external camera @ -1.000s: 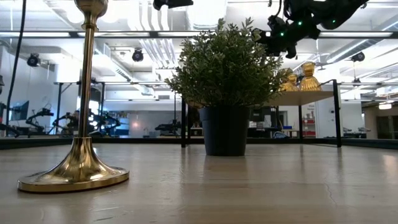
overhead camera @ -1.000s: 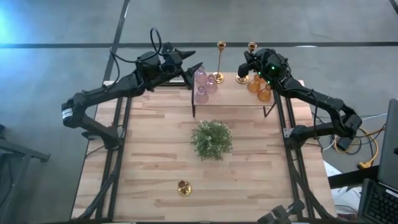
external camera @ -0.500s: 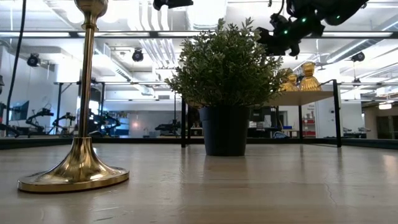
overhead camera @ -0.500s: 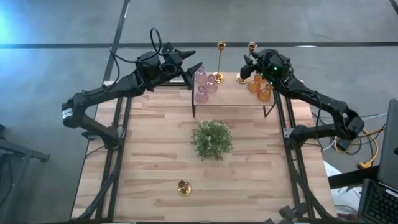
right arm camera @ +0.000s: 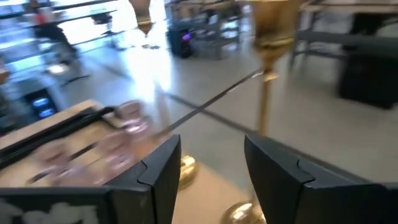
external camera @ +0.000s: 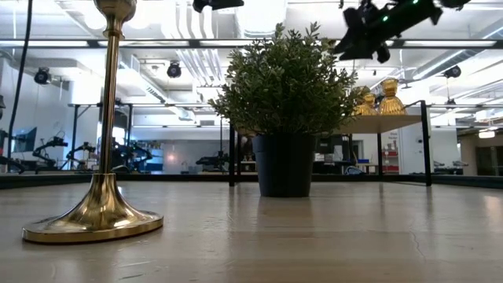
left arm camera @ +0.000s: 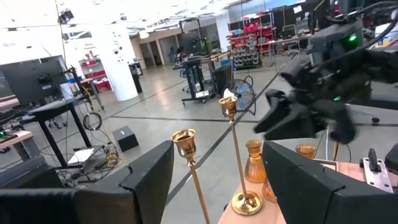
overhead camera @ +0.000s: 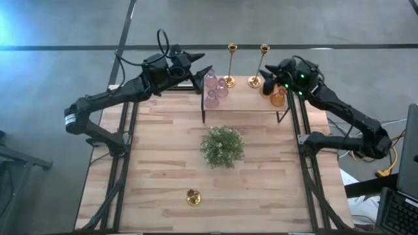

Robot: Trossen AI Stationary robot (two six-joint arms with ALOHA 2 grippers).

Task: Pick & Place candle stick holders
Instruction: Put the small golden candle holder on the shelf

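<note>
A raised wooden shelf (overhead camera: 245, 104) stands at the table's far edge. On it are pink glass holders (overhead camera: 214, 90), two upright brass holders (overhead camera: 230, 65) (overhead camera: 262, 64) on round bases, and amber glass holders (overhead camera: 277, 96). A third brass holder (overhead camera: 192, 196) stands near the table's front edge, large in the low view (external camera: 104, 157). My right gripper (overhead camera: 265, 70) hovers open just right of the right-hand brass holder (right arm camera: 267, 74), touching nothing. My left gripper (overhead camera: 200, 64) hangs open left of the pink holders, its fingers framing both brass stems (left arm camera: 233, 155) from afar.
A bushy green plant (overhead camera: 222, 145) in a dark pot (external camera: 284, 163) stands mid-table in front of the shelf. Black shelf legs (overhead camera: 204, 114) drop to the table. Bare wood lies between the plant and the near brass holder, and along both sides.
My right gripper has opened and let go of the right-hand brass holder on the shelf. It has then drawn back toward the table's right edge, rising a little. The holder stays upright on the shelf.
</note>
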